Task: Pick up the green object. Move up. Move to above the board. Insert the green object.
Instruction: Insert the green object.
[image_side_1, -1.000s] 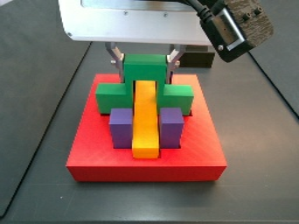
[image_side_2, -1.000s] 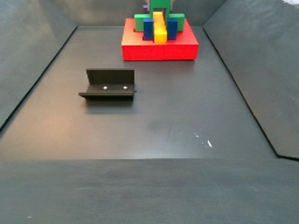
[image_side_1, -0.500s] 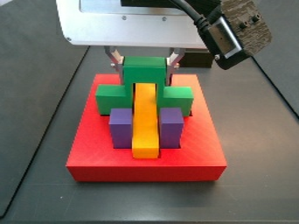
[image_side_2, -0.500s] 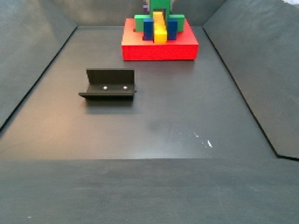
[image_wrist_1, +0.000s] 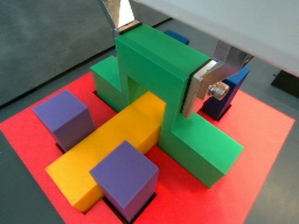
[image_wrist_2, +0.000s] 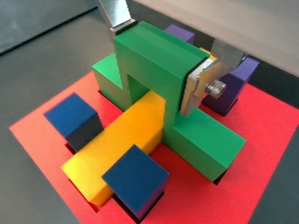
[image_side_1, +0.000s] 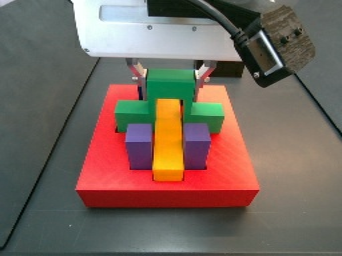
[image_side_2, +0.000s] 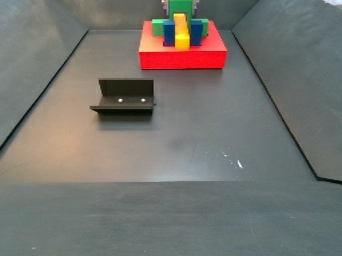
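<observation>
The green object (image_side_1: 168, 85) straddles the long yellow bar (image_side_1: 166, 140) on the red board (image_side_1: 167, 185), its lower side cubes down in the board's recesses. My gripper (image_side_1: 168, 72) hangs right over it. In both wrist views the gripper (image_wrist_1: 162, 59) (image_wrist_2: 160, 57) is shut on the green object's (image_wrist_1: 158, 66) (image_wrist_2: 158, 61) taller middle cube, with a silver finger (image_wrist_1: 198, 87) flat against one side and the other finger pressed on the opposite edge. Two purple posts (image_side_1: 138, 143) flank the bar in front.
The board (image_side_2: 183, 58) sits at the far end of the dark floor, close to the back wall. The fixture (image_side_2: 123, 97) stands on the floor to its left and nearer. A black camera box (image_side_1: 274, 45) juts from the gripper's side.
The gripper and the green object have come down a little onto the board. The board, posts and fixture have not moved.
</observation>
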